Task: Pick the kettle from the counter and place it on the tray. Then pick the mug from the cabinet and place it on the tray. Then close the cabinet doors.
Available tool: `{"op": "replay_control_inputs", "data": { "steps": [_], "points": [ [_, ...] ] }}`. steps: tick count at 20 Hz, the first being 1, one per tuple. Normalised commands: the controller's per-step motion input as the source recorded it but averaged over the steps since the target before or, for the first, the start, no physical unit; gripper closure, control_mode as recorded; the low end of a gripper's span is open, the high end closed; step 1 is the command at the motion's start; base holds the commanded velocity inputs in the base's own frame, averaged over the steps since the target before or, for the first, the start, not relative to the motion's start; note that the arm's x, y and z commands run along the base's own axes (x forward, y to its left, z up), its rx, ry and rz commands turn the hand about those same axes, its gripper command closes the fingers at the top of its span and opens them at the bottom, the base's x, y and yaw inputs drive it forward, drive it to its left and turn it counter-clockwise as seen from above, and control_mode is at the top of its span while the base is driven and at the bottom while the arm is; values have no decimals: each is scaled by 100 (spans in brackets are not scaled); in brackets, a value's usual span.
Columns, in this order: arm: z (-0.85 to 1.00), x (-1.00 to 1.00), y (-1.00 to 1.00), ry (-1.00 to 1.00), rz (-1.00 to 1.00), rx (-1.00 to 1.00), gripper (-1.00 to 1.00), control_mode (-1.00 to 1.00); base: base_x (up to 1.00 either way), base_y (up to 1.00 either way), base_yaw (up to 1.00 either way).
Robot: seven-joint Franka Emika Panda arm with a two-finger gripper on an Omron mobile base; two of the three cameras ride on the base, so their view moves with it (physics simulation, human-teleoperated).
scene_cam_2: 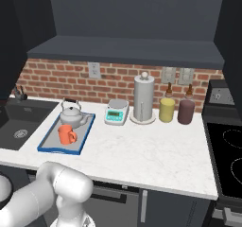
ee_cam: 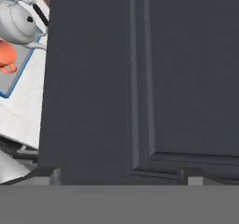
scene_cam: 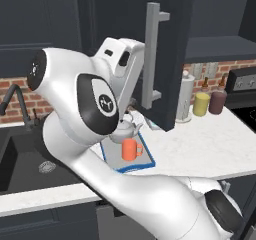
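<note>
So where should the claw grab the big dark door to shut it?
Best guess: the long grey bar handle on the open cabinet door. It stands upright and off the panel, so open claw fingers could close around its middle from the handle's side.

A red brick wall (scene_cam_2: pixel 71 82) runs behind the worktop, with a white outlet plate (scene_cam_2: pixel 94 70) at about 10 o'clock in the right base view and a pair of switch plates (scene_cam_2: pixel 177 75) toward 2 o'clock. Above the brick sits a dark overhang (scene_cam_2: pixel 127 48). At 3 o'clock stands a black stove (scene_cam_2: pixel 226 145) with ring burners. At 9 o'clock a dark sink (scene_cam_2: pixel 23 122) is set in, with a black tap (scene_cam: pixel 12 96) over it. Dark lower cupboards (scene_cam_2: pixel 156 207) sit at 6 o'clock. Light is even and soft.
</note>
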Motion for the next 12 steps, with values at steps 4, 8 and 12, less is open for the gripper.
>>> {"op": "replay_control_inputs", "data": {
  "steps": [4,8,12],
  "points": [
    [-20,44,-66,-18,-12,0,-100,-100,0,0,0],
    [-8,58,-61,-6,-12,0,-100,-100,0,0,0],
    [0,68,-56,1,-17,0,-100,-100,0,0,0]
  ]
}}
